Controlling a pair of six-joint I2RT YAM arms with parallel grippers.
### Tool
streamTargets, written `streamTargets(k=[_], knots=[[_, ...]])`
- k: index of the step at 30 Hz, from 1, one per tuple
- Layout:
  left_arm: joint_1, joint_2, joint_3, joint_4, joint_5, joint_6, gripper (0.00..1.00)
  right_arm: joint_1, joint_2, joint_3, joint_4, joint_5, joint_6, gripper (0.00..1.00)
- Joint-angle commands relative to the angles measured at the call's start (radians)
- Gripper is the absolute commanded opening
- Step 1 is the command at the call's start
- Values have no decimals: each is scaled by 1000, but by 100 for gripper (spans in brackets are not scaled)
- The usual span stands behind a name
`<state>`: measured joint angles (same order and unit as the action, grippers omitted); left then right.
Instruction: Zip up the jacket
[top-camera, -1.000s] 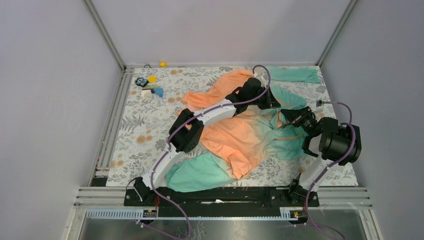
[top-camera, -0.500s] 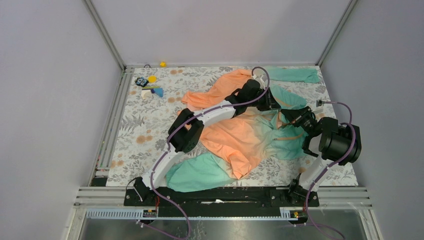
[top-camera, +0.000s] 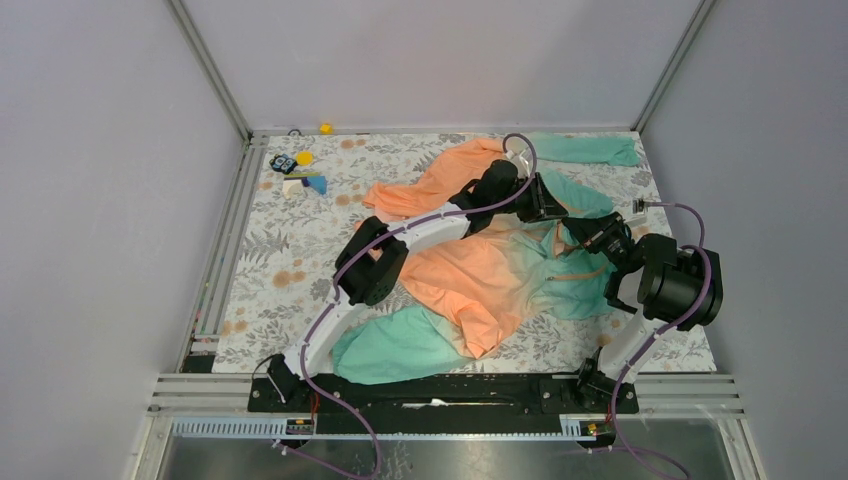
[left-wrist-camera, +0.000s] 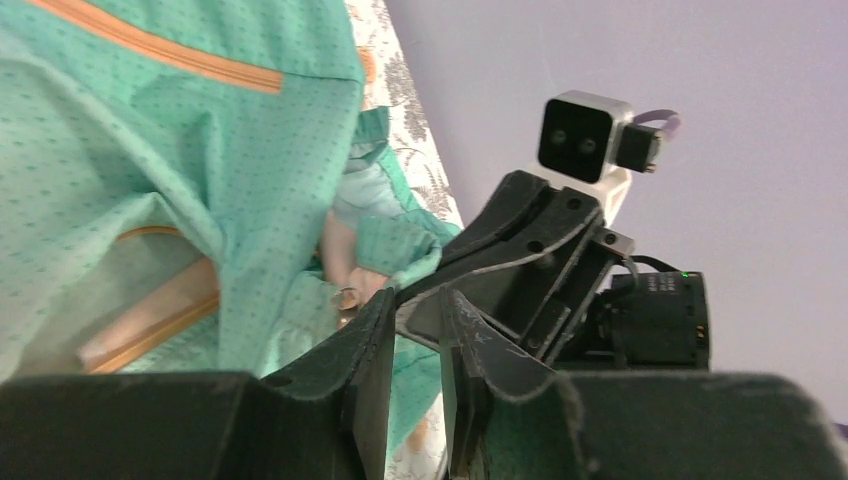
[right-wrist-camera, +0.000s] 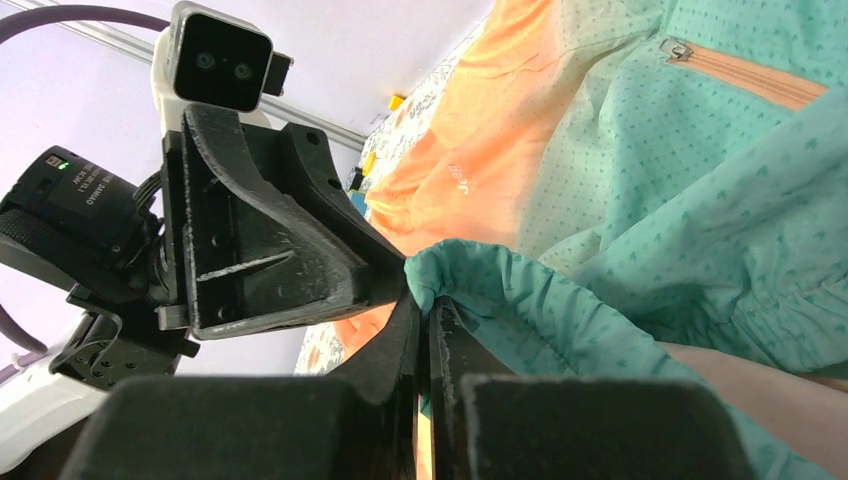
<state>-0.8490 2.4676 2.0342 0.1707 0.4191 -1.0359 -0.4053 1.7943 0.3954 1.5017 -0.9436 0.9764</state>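
The jacket (top-camera: 480, 270) lies spread on the floral table, orange at the shoulders and mint-teal at the hem. My left gripper (top-camera: 548, 207) reaches over its teal part. In the left wrist view the left gripper (left-wrist-camera: 420, 305) stands slightly open with nothing between its fingers, and a small metal zipper pull (left-wrist-camera: 350, 297) sits just beside its left fingertip. My right gripper (top-camera: 578, 230) is close to the right of it. In the right wrist view the right gripper (right-wrist-camera: 425, 300) is shut on a fold of the jacket's teal edge (right-wrist-camera: 520, 290).
Small toys (top-camera: 298, 172) and a yellow ball (top-camera: 325, 128) lie at the back left. Metal rails (top-camera: 225, 250) border the table's left side, and grey walls enclose it. A teal sleeve (top-camera: 590, 150) stretches to the back right corner.
My left gripper's jaws have parted from shut to slightly open, and its wrist has shifted a little. The right arm and the jacket have stayed still.
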Motion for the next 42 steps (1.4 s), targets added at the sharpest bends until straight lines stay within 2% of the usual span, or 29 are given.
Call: streamTargets(k=[1, 6, 12, 15, 17, 19, 23, 26, 28, 30, 32, 34, 36, 38, 40, 42], knots=[[-5, -14, 17, 122, 61, -65, 24, 10, -13, 25, 175, -9, 1, 0], [-4, -25, 8, 100, 45, -50, 27, 10, -18, 23, 174, -9, 2, 0], [23, -80, -25, 73, 24, 46, 48, 10, -19, 19, 174, -5, 2, 0], [40, -117, -82, 106, -7, 88, 63, 10, -28, 12, 175, 2, -4, 0], [44, -122, -105, 140, -3, 129, 69, 10, -35, 6, 176, 7, -11, 0], [55, -101, -102, 209, 69, 132, 70, 13, -43, 5, 178, 6, -20, 0], [104, -40, -87, 479, 288, 4, 75, 37, -79, 0, 179, -1, -64, 0], [124, -29, -86, 621, 447, 57, 84, 55, -104, 3, 180, -19, -95, 0], [134, -46, -110, 632, 560, 174, 85, 62, -112, 1, 179, -25, -111, 0], [147, -65, -126, 567, 614, 317, 85, 63, -110, 2, 177, -29, -121, 0], [163, -46, -83, 495, 678, 424, 83, 63, -96, 9, 177, -41, -123, 0], [180, 4, 13, 458, 755, 458, 78, 63, -87, 14, 176, -53, -126, 0], [195, 59, 88, 542, 845, 413, 78, 67, -90, 14, 172, -58, -132, 0], [205, 112, 128, 746, 917, 295, 78, 69, -95, 11, 168, -64, -137, 0], [207, 165, 180, 903, 938, 177, 76, 72, -98, 8, 164, -67, -140, 0], [202, 204, 212, 958, 930, 134, 75, 76, -100, 12, 161, -67, -141, 0]])
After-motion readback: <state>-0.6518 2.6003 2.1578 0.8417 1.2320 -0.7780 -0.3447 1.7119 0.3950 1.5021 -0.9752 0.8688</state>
